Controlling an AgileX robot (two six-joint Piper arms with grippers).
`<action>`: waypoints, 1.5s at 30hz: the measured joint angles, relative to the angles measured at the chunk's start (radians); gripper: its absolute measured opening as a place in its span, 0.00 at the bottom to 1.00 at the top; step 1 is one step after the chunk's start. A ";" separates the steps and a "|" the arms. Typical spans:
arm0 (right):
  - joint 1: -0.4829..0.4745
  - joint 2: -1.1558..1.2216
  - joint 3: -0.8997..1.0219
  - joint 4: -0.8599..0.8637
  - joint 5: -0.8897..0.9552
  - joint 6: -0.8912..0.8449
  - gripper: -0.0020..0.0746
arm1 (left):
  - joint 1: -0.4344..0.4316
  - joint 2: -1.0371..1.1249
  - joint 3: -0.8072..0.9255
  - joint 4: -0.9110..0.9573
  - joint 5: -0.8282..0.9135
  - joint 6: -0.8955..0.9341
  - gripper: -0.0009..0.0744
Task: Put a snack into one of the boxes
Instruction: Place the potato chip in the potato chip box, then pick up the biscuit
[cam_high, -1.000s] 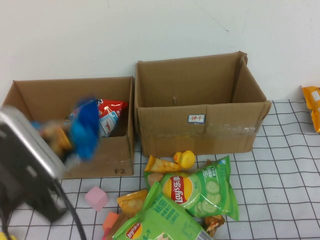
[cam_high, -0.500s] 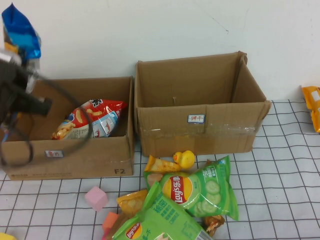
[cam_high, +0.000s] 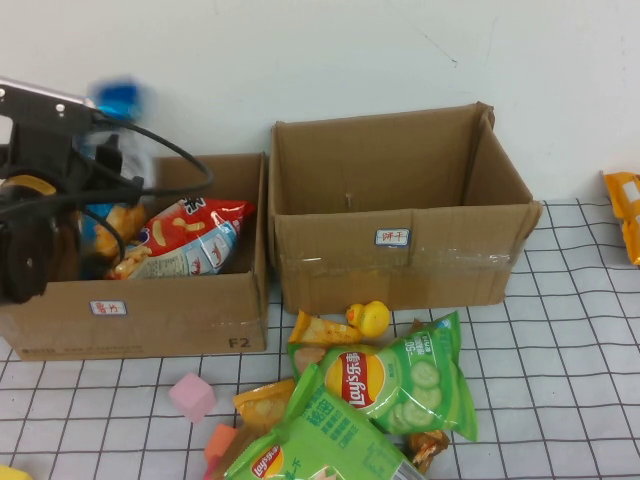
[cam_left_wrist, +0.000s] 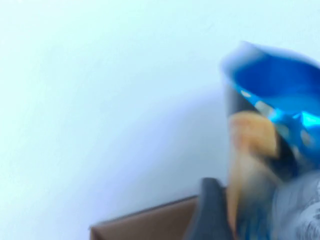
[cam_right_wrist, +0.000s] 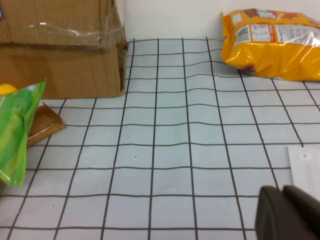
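My left gripper hangs over the back left part of the left cardboard box and is opening to let go of a blue snack bag, which is blurred by motion. In the left wrist view the blue bag sticks out beyond the gripper, with the box edge below. A red snack bag lies inside the left box. The right box is open. My right gripper is shut and empty, low over the gridded table; it does not show in the high view.
Green Lay's bags, a yellow duck, small orange packets, a pink cube and an orange block lie before the boxes. An orange bag lies at the far right near the wall.
My left arm has swung the blue bag from in front of the left box back and slightly down over its back left part.
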 joint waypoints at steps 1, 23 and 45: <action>0.000 0.000 0.000 0.000 0.000 0.000 0.03 | 0.005 0.009 -0.007 -0.021 0.000 0.000 0.64; 0.000 0.000 0.000 0.195 -0.035 0.087 0.03 | 0.017 -0.691 0.115 -0.308 0.708 0.154 0.02; 0.000 0.011 -0.122 0.753 0.024 -0.404 0.03 | 0.017 -1.711 0.670 -0.438 1.099 0.154 0.01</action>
